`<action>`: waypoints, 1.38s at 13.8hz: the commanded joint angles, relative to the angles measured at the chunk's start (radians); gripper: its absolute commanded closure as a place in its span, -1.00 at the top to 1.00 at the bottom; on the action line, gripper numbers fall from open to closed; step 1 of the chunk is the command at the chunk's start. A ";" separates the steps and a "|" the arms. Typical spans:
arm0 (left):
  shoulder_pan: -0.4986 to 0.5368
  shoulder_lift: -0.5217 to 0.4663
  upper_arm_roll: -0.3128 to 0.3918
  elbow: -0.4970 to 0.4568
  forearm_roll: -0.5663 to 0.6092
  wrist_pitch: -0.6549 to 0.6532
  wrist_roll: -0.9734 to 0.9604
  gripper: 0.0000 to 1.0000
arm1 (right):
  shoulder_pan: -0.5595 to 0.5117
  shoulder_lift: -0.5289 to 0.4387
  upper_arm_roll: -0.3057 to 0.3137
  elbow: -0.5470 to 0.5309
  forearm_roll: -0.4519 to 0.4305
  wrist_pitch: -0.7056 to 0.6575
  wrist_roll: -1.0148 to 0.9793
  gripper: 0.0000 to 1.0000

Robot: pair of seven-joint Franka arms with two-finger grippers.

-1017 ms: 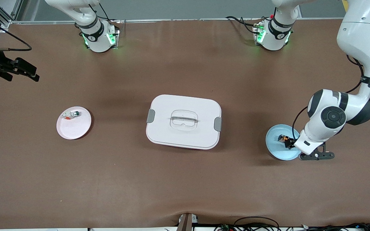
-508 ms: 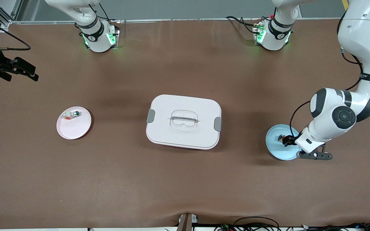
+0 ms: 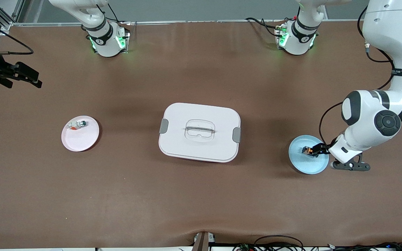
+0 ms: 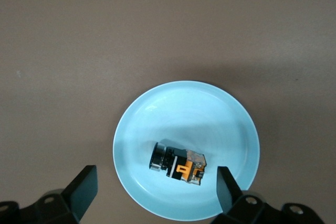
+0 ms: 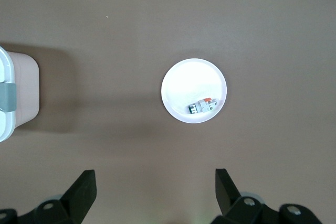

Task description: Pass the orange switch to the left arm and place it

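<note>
**Left pincer spread over the blue plate, switch lying free below its fingers**

The orange switch (image 3: 307,150) lies on its side in the light-blue plate (image 3: 300,164), toward the left arm's end of the brown surface (image 3: 201,195). From the left wrist view the switch (image 4: 178,163) sits in the plate (image 4: 157,114) with its round dark face pointing one way and its orange body the other, near the plate's middle and clear of the rim.

The left pincer (image 4: 152,190) hangs over that plate, released: its two black fingers (image 4: 84,187) stand wide apart, above the switch, touching nothing. In the front view the left arm bends down from its base to reach the plate's edge.

The white box (image 3: 199,132) sits in the middle of the surface, lid on, grey latches at both ends, well apart from both plates.

Toward the right arm's end lies the pink plate (image 3: 80,133) with a small white-and-green part (image 3: 77,124) near its rim. The right pincer (image 5: 152,190) waits high over the surface near this plate (image 5: 193,91), its fingers spread and empty; a corner of the box (image 5: 16,95) shows at the edge of the right wrist view.
</note>
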 commanded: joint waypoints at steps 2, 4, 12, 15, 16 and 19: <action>-0.011 -0.057 0.011 -0.023 -0.011 -0.013 -0.029 1.00 | 0.007 -0.011 0.005 0.005 -0.012 0.003 -0.009 1.00; -0.003 -0.092 0.011 -0.018 -0.010 -0.074 -0.012 1.00 | 0.007 -0.012 0.005 0.007 -0.018 0.008 -0.009 1.00; 0.017 -0.225 0.011 -0.017 -0.010 -0.195 0.019 1.00 | 0.004 -0.014 0.005 0.005 -0.023 0.005 0.007 1.00; 0.015 -0.279 0.009 -0.013 -0.010 -0.266 0.019 1.00 | 0.004 -0.015 0.002 0.005 -0.018 0.005 0.050 1.00; 0.012 -0.301 0.008 -0.013 -0.010 -0.284 0.019 1.00 | 0.004 -0.017 0.003 0.005 -0.017 0.006 0.050 1.00; 0.009 -0.360 0.005 -0.020 -0.014 -0.323 0.017 1.00 | 0.004 -0.015 0.003 0.005 -0.017 0.006 0.050 1.00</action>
